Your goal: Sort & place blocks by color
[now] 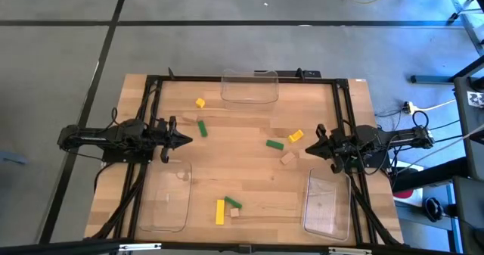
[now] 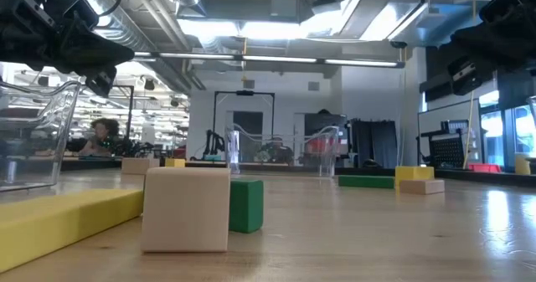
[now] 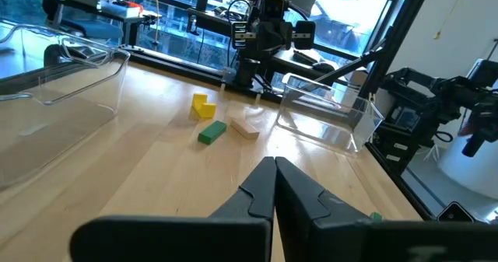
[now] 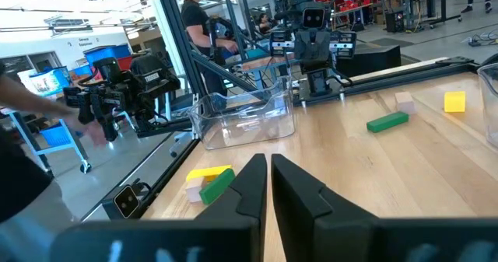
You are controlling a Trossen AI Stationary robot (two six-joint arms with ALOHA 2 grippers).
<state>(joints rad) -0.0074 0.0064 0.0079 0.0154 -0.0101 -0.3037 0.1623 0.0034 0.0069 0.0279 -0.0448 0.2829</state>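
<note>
My left gripper [image 1: 185, 139] [image 3: 274, 169] hovers shut over the table's left part, near a green block [image 1: 203, 128] and a yellow block [image 1: 200, 102]. My right gripper [image 1: 310, 147] [image 4: 268, 165] hovers shut over the right part. Next to it lie a green block [image 1: 274, 144] [image 3: 211, 131], a yellow block [image 1: 296, 135] [image 3: 202, 106] and a tan block [image 1: 287, 158] [image 3: 245, 127]. By the near edge lie a long yellow block [image 1: 220, 211] [image 2: 67, 219], a green block [image 1: 233, 203] [image 2: 245, 205] and a tan block [image 1: 235, 212] [image 2: 186, 208]. All lie flat on the wood.
Three clear plastic trays stand on the table: one at the far edge [image 1: 249, 86], one near left [image 1: 165, 194], one near right [image 1: 327, 202]. A black frame [image 1: 151, 96] runs along the table's sides. A person [image 4: 23, 137] shows in the room beyond the table.
</note>
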